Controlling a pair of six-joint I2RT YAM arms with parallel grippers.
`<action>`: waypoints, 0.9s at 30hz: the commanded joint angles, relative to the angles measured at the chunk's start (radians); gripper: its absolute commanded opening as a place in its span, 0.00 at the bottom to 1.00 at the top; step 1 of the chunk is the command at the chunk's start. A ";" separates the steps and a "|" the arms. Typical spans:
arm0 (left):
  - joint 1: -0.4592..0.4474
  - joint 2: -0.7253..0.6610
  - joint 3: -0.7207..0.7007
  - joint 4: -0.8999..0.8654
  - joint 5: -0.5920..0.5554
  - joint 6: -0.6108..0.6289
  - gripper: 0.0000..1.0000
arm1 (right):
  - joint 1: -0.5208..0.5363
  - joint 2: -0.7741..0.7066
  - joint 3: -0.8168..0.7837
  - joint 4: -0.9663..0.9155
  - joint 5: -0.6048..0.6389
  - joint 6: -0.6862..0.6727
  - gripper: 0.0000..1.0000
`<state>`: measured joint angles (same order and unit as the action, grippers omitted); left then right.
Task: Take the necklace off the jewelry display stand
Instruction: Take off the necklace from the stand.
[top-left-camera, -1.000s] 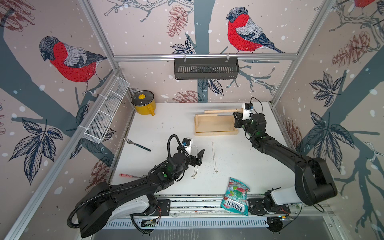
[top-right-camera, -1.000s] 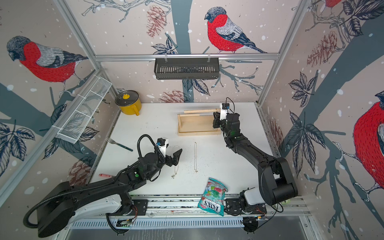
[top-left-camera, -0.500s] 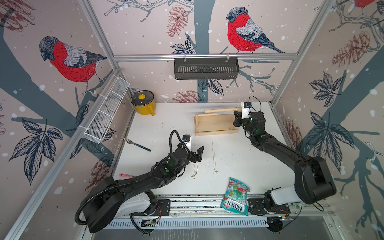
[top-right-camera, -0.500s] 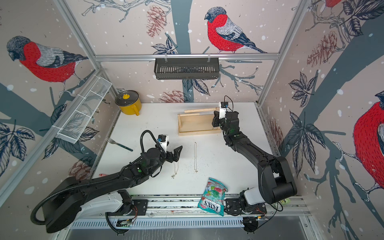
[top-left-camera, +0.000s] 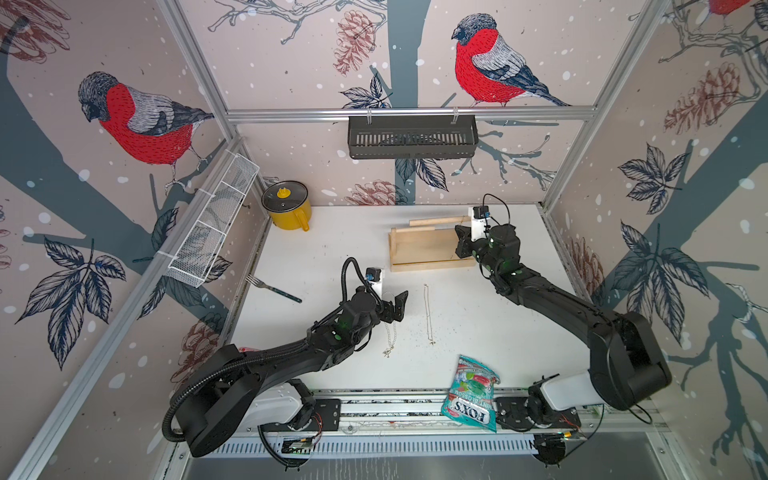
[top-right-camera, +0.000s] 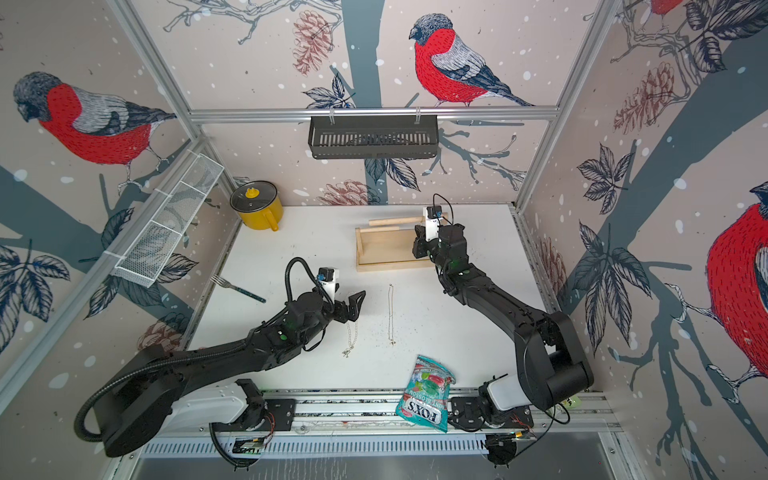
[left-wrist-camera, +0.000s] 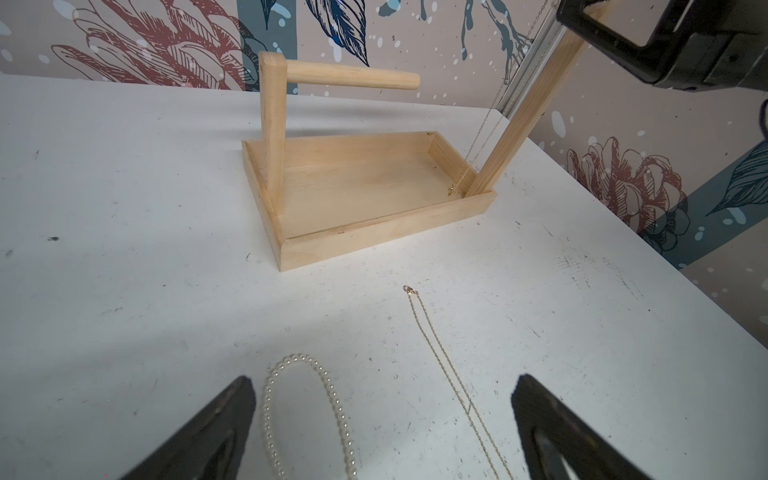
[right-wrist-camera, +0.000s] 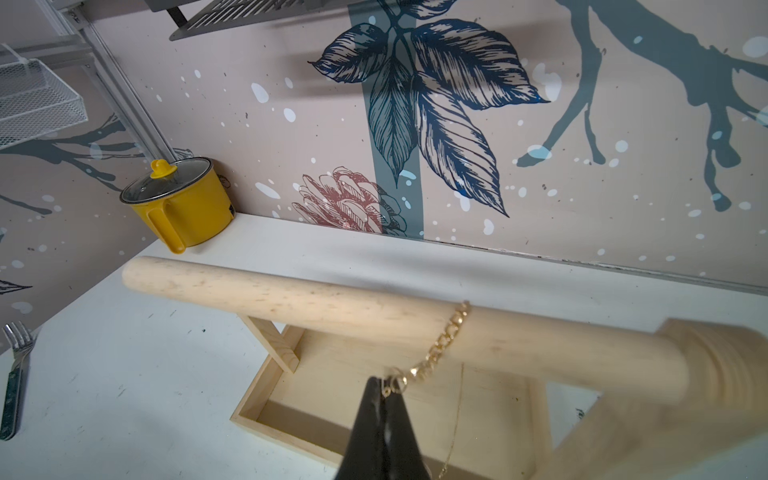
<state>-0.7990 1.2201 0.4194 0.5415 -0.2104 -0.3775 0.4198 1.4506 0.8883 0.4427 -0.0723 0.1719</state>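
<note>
The pale wooden jewelry display stand (top-left-camera: 430, 251) (top-right-camera: 392, 251) (left-wrist-camera: 365, 187) stands at the back of the table. A thin gold necklace (right-wrist-camera: 446, 336) (left-wrist-camera: 482, 137) is draped over its top dowel (right-wrist-camera: 332, 307), close to the tall post, and hangs down into the tray. My right gripper (right-wrist-camera: 384, 388) (top-left-camera: 459, 245) is shut on the ring at the chain's end, just below the dowel. My left gripper (left-wrist-camera: 382, 382) (top-left-camera: 397, 305) hovers open over the table in front of the stand, holding nothing.
A pearl necklace (left-wrist-camera: 328, 395) (top-left-camera: 390, 332) and a gold chain (left-wrist-camera: 440, 357) (top-left-camera: 428, 311) lie on the table by the left gripper. A yellow pot (top-left-camera: 286, 205) stands back left, a fork (top-left-camera: 272, 286) lies at the left, and a candy bag (top-left-camera: 471, 392) is at the front edge.
The right gripper's jaws have closed on the necklace's end ring. The left arm has shifted only slightly.
</note>
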 joint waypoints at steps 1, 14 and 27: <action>0.002 0.011 0.000 0.063 0.007 -0.003 0.97 | 0.020 0.004 0.015 -0.002 0.020 -0.022 0.02; 0.040 0.076 0.020 0.088 0.039 -0.025 0.97 | 0.088 0.021 0.077 -0.035 0.028 -0.040 0.01; 0.122 0.160 0.039 0.133 0.138 -0.047 0.93 | 0.145 0.065 0.136 -0.035 0.030 -0.036 0.01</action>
<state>-0.6811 1.3678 0.4477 0.6098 -0.0944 -0.4374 0.5556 1.5063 1.0119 0.3946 -0.0486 0.1322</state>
